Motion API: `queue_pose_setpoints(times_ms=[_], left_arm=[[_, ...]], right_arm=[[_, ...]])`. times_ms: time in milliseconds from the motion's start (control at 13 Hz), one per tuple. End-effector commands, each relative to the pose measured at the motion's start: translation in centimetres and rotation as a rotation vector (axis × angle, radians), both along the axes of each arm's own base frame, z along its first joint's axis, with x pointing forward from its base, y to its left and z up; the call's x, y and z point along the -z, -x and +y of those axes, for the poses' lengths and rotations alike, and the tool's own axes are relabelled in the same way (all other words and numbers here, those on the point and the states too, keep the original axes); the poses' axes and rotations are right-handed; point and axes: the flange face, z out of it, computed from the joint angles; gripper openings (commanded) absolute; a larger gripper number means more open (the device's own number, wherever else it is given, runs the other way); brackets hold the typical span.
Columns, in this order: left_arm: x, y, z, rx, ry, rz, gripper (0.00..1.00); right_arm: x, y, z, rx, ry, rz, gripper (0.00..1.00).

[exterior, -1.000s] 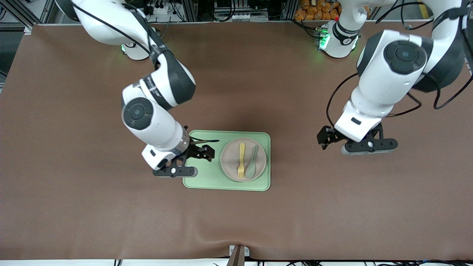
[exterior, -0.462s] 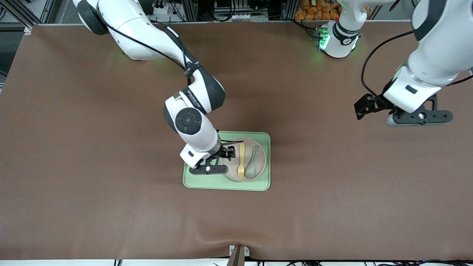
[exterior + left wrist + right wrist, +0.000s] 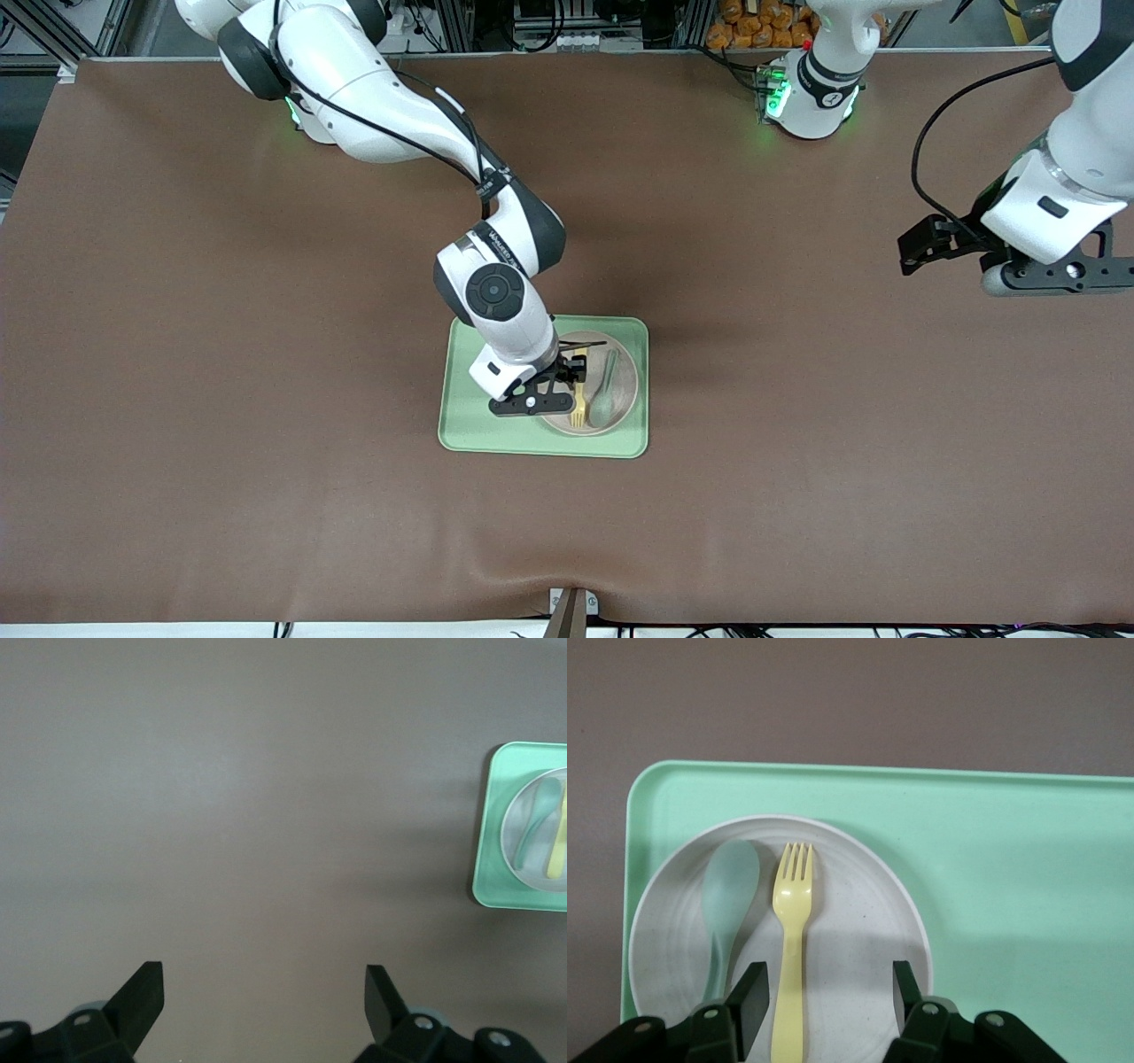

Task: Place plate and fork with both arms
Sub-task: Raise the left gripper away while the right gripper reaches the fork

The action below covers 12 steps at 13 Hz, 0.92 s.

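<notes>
Right gripper (image 3: 567, 383): moved from tray (image 3: 469, 434) edge to centre frame over plate (image 3: 625, 403), fingers narrowing astride fork (image 3: 793, 930) handle, not yet pinching. Left gripper (image 3: 1001, 257): withdrawn to right edge of frame, spread, waiting. Fork pickup looks imminent.

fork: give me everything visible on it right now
The fork is small, pale yellow, plastic-looking, with short tines and a straight handle. It lies flat on the round off-white plate, parallel to a grey-green spoon beside it, not touching it. The plate sits on a light-green tray. The right tool is low over the fork, a finger on either side of the handle; the wrist view shows gaps, so no grip yet.
</notes>
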Motion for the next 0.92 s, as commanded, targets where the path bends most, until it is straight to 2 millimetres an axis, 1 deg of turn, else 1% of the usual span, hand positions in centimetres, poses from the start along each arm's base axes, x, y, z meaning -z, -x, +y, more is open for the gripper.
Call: queue_pose_setpoints(times_ms=[0, 77, 154, 231, 308, 385, 462, 538, 692, 846], left_arm=[[-1.1, 1.3, 0.2, 0.016, 0.01, 0.007, 1.0], [-1.4, 1.8, 0.0, 0.021, 0.007, 0.013, 1.0], [-1.5, 2.2, -0.5, 0.03, 0.003, 0.026, 1.0], [-2.3, 2.6, 0.1, 0.02, 0.001, 0.014, 1.0], [-3.0, 2.9, 0.3, 0.018, 0.002, 0.001, 1.0], [-3.9, 3.4, 0.4, 0.018, 0.005, -0.015, 1.0], [-3.9, 3.4, 0.4, 0.031, 0.018, -0.012, 1.0], [-3.7, 3.4, 0.6, 0.043, 0.021, -0.008, 1.0], [-3.7, 3.8, 0.7, 0.087, 0.018, 0.015, 1.0], [-3.4, 4.4, 0.8, 0.149, 0.014, 0.068, 1.0]], right_arm=[[0.9, 0.4, 1.2, -0.007, 0.038, -0.023, 0.64], [1.8, 0.8, 1.7, -0.013, 0.042, -0.018, 0.64], [2.2, 1.1, 2.0, -0.022, 0.046, -0.016, 0.64], [2.3, 1.3, 2.3, -0.023, 0.045, -0.017, 0.64], [2.5, 1.9, 3.1, -0.026, 0.04, -0.021, 0.64], [3.1, 2.1, 3.3, -0.026, 0.043, -0.021, 0.64], [3.6, 2.6, 3.9, -0.035, 0.041, -0.023, 0.62], [3.7, 2.6, 4.1, -0.037, 0.035, -0.03, 0.62], [4.1, 2.7, 4.0, -0.049, 0.053, -0.038, 0.62], [5.2, 2.8, 4.0, -0.054, 0.067, -0.034, 0.62]])
